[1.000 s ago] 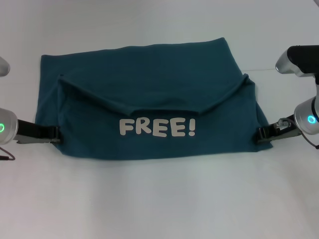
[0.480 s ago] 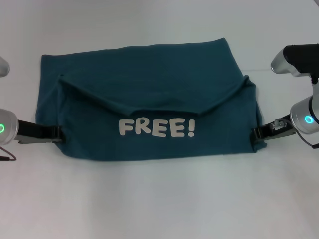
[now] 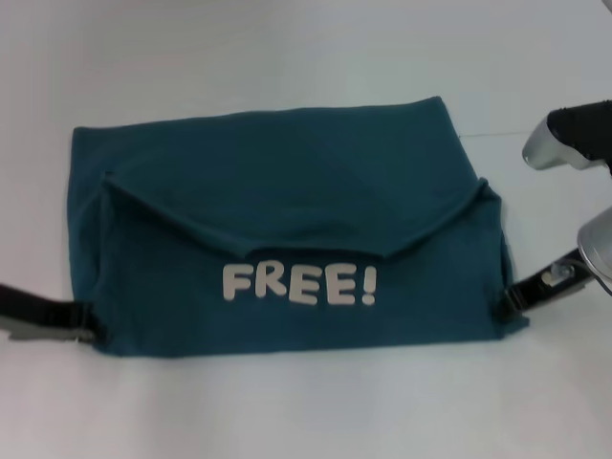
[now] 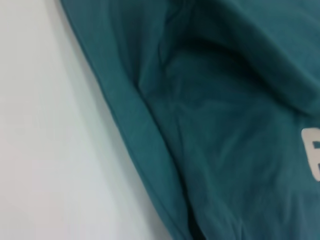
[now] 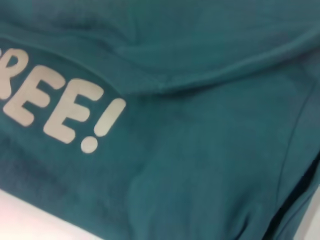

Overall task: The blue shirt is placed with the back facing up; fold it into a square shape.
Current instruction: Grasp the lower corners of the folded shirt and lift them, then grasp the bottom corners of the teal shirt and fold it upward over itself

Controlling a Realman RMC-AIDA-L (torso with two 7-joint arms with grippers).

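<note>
From my head camera I read 1 word, "FREE!", in white block letters on the folded-up front panel of the blue shirt [image 3: 287,220]. My right wrist camera catches only "REE!" of it; my left wrist camera shows a white sliver, probably the "F". Nothing else is legible.

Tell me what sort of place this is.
Probably a lab or test bench: a plain white tabletop, one dark teal-blue soft-fabric shirt lettered "FREE!", and a left end effector and right end effector at its near corners.
</note>
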